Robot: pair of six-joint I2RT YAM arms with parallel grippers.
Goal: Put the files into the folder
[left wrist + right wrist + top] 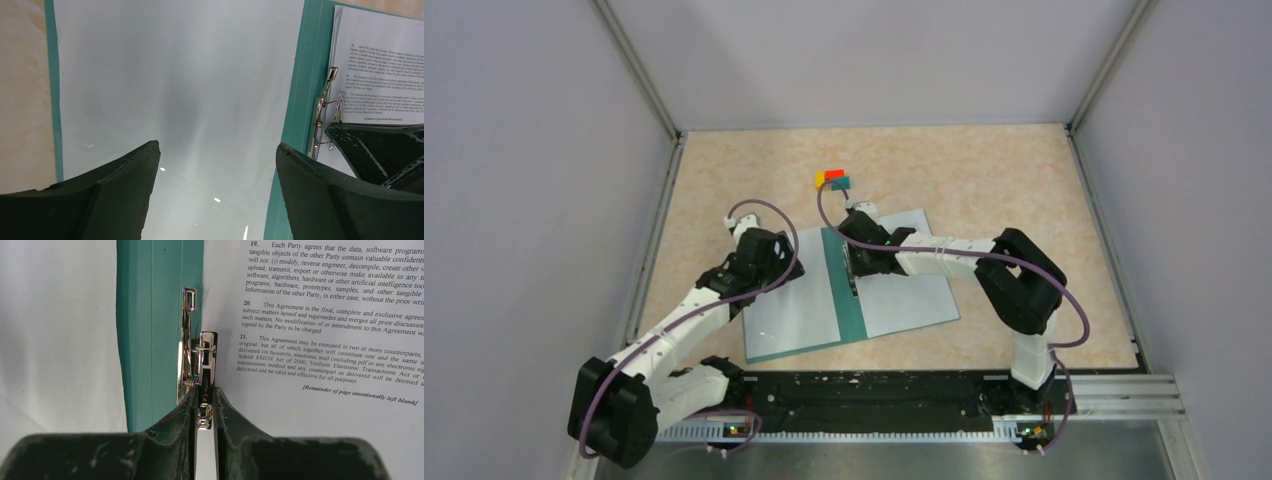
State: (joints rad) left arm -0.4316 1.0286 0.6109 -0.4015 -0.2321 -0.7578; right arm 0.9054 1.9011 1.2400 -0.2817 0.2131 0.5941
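The thin flat teal-green folder (838,300) lies open mid-way across the pale beige table (1024,180). A white printed paper sheet (325,315) sits on its right leaf, at three o'clock of the small shiny metal clip (200,347) on the spine. The right gripper (204,402), fingers almost closed, pinches that clip. Best to squeeze squarely and work the clip without skewing the sheet. The left gripper (217,150) hangs wide open and empty over the glossy white leaf (175,75) at nine o'clock. Readable: clauses 19–21, "This Agreement is the final, complete and exclusive…", "[Remainder of page intentionally left blank]".
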